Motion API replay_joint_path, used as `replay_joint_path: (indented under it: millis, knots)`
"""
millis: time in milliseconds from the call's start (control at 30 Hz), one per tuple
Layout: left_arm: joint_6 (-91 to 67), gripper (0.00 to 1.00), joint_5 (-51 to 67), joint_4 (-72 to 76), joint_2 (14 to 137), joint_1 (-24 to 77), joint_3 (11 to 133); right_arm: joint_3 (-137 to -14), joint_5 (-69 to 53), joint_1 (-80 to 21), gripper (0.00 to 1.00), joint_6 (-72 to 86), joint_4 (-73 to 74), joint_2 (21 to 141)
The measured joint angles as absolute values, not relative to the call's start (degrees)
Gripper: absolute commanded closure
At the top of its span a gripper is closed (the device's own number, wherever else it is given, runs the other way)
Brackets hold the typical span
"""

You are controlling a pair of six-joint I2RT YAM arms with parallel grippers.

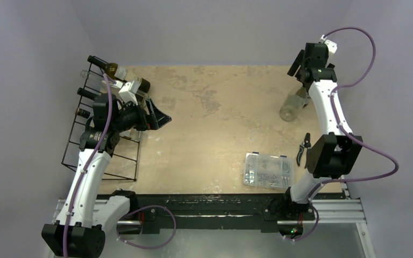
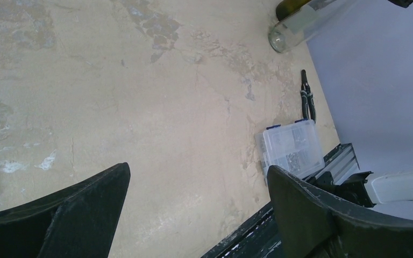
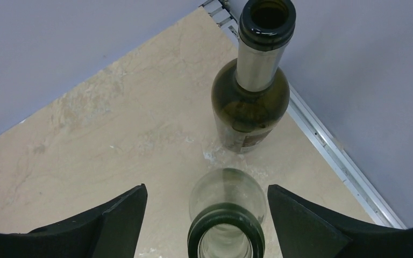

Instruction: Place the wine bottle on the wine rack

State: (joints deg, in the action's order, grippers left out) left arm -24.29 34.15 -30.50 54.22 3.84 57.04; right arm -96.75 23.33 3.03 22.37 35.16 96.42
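A clear glass wine bottle (image 3: 227,228) with a dark rim stands upright at the far right of the table, directly under my right gripper (image 3: 205,188). The jaws are wide open on either side of its neck and do not touch it. A dark green bottle (image 3: 251,102) stands just beyond it. In the top view the clear bottle (image 1: 289,110) shows below my right gripper (image 1: 297,67). The black wire wine rack (image 1: 101,156) stands at the left and holds several bottles (image 1: 113,70). My left gripper (image 1: 158,115) is open and empty beside the rack, over bare table (image 2: 196,172).
A clear plastic parts box (image 1: 269,170) lies near the front right; it also shows in the left wrist view (image 2: 293,148). A black hand tool (image 1: 303,148) lies beside my right arm. An aluminium rail (image 3: 333,156) runs along the table's right edge near the wall.
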Motion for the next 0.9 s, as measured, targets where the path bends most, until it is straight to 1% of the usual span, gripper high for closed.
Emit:
replay_joint_path:
  millis: [67,333,500,633,733,800,900]
  knots:
    - [-24.3,0.0,34.2,-30.5,54.3,3.8,57.0,-97.6,23.5,3.3,0.16,22.2,35.2,97.5]
    - [-24.3,0.01,34.6,-30.5,54.6,3.8,57.0,-98.5,24.8,3.9,0.27,22.2,35.4,99.0]
    - [-24.4,0.02,34.8,-30.5,54.8,3.8,57.0,-98.1,24.3,3.9,0.42,21.3,34.3,98.9]
    - [-24.4,0.02,34.9,-30.5,54.9,3.8,57.0,-97.7,24.3,3.9,0.63,20.4,33.9,98.9]
    - [-24.4,0.03,34.9,-30.5,54.9,3.9,57.0,-97.4,24.6,4.0,0.76,19.1,33.7,98.8]
    - [-24.4,0.03,34.8,-30.5,55.1,3.9,57.0,-97.4,24.0,4.2,0.81,18.7,33.6,98.7]
    - [-24.4,0.03,34.7,-30.5,55.4,4.0,57.0,-96.3,21.8,4.2,0.84,17.5,33.0,97.8]
